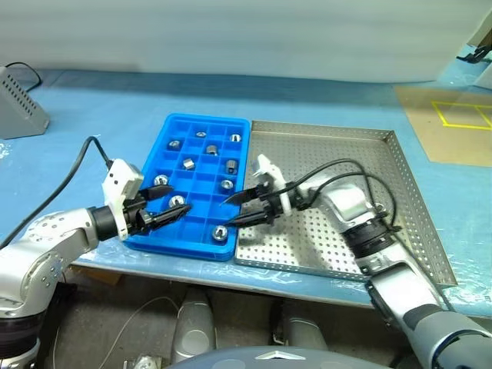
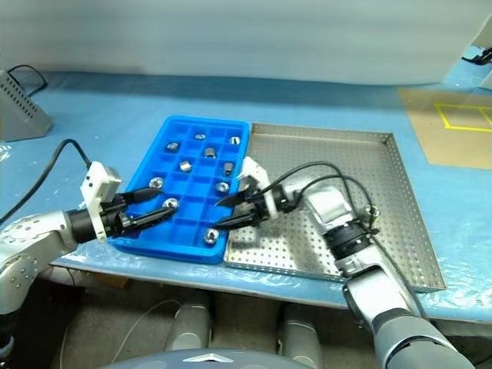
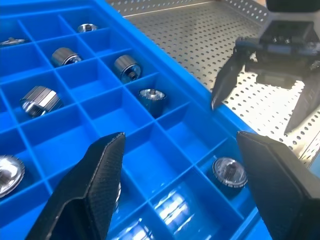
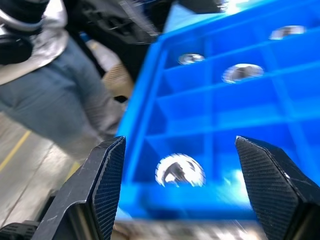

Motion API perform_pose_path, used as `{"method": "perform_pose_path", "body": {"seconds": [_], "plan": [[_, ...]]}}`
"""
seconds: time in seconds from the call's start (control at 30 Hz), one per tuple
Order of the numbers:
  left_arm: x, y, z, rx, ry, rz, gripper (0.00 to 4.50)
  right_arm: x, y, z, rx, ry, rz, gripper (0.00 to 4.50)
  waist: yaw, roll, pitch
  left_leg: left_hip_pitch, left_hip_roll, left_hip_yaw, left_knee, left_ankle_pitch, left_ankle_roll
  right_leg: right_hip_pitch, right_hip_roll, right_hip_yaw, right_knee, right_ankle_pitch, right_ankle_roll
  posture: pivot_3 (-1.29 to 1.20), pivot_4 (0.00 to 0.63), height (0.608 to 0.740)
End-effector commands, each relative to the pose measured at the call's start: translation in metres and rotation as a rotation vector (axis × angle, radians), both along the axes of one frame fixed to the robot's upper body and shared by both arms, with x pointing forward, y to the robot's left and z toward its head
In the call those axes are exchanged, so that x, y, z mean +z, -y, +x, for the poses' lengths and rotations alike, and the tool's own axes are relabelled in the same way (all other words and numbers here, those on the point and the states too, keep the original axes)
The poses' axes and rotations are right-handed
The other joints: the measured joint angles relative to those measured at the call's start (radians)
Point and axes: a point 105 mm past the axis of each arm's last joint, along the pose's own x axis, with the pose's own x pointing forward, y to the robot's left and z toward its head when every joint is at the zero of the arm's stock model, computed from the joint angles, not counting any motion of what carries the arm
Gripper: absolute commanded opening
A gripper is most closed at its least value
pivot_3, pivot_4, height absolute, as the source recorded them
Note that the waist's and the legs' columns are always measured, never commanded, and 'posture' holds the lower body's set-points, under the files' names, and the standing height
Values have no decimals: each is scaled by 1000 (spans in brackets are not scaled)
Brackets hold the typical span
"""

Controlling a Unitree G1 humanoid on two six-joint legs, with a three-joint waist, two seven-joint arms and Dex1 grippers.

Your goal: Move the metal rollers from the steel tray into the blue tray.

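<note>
The blue tray (image 1: pixel 201 151) lies on the table left of the steel tray (image 1: pixel 400 201), their long sides touching. Several metal rollers (image 1: pixel 188 163) sit in separate compartments of the blue tray. One roller (image 1: pixel 220 232) rests in the near right corner compartment, also seen as the roller (image 4: pixel 180 171) directly below my right gripper (image 4: pixel 180 142). That right gripper (image 1: pixel 228 213) hangs open and empty over the tray's right near edge. My left gripper (image 1: pixel 181 198) is open and empty over the tray's near left part, facing the right gripper (image 3: pixel 252 112).
A grey box (image 1: pixel 19 109) with a cable stands at the back left. At the back right lies a brown board (image 1: pixel 453 123) with yellow tape. The table's front edge runs close under both trays. Black cables loop above my right wrist.
</note>
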Motion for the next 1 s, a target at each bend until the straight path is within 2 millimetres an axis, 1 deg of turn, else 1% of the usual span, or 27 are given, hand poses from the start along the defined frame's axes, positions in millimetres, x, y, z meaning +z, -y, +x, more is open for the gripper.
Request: {"method": "perform_pose_path", "body": {"seconds": [0.03,0.1,0.13,0.2,0.23,0.27,0.3,0.4,0.43,0.47,0.53,0.63,0.77,0.87,1.0], "plan": [[8,16,9,-61,47,-32,3759,43,31,9,-91,135,58,3629,-3,0,0,0,0,0,0,0,0,0,0,0,0,0,0,90,150,740],[8,26,18,-91,49,-59,3759,51,59,15,-185,177,35,3629,-10,0,0,1,0,0,0,1,-1,0,1,1,1,0,0,44,150,740],[8,29,20,-100,49,-67,3759,53,68,16,-214,190,24,3629,-13,0,0,2,0,0,0,2,-3,0,1,1,2,0,0,26,150,740],[7,40,26,-143,46,-83,3759,53,92,23,-318,213,-17,3629,-31,0,0,2,0,0,-1,3,-4,0,2,2,2,0,0,-17,150,740],[6,50,28,-175,44,-93,3759,50,110,28,-399,220,-41,3629,-36,0,0,2,0,0,0,3,-5,0,2,2,2,0,0,-42,150,740],[6,57,30,-198,44,-98,3759,48,122,31,-454,224,-57,3629,-39,0,0,2,0,1,0,3,-4,0,2,2,1,0,0,-42,150,740],[5,60,31,-210,44,-101,3759,47,129,32,-484,227,-65,3629,-46,0,0,2,0,1,0,3,-4,-1,2,2,1,0,0,-42,150,740],[4,78,42,-257,40,-121,3759,34,166,32,-655,236,-122,3629,-62,0,0,1,0,1,0,3,-4,-1,2,3,1,0,0,-124,150,740],[3,82,44,-267,38,-121,3759,31,174,32,-697,240,-134,3629,-65,0,0,1,0,1,0,3,-4,-1,2,3,1,0,0,-134,150,740],[2,84,45,-273,38,-119,3759,29,178,31,-717,244,-139,3629,-74,0,0,2,0,2,0,3,-4,-1,2,3,1,0,0,-144,150,740],[1,90,47,-299,35,-118,3759,18,194,29,-799,257,-184,3629,-90,1,0,2,0,3,1,3,-3,-1,2,4,1,0,0,-179,150,740],[1,95,49,-330,33,-121,3759,6,203,19,-834,247,-204,3629,-109,1,-1,3,-1,4,1,2,-2,-1,2,5,1,0,0,-204,150,740],[1,96,49,-346,31,-124,3759,1,203,14,-855,236,-202,3629,-134,1,-1,4,-1,6,1,0,2,-1,2,7,0,0,0,-224,150,740],[0,97,51,-354,28,-114,3759,-8,204,16,-879,216,-200,3629,-142,1,-1,4,-1,6,1,0,2,-1,2,7,0,0,1,-226,150,740],[-2,96,49,-358,27,-107,3759,-20,207,20,-899,193,-210,3629,-140,1,-1,4,-1,6,2,-1,3,-1,2,7,0,0,1,-219,150,740]]}}
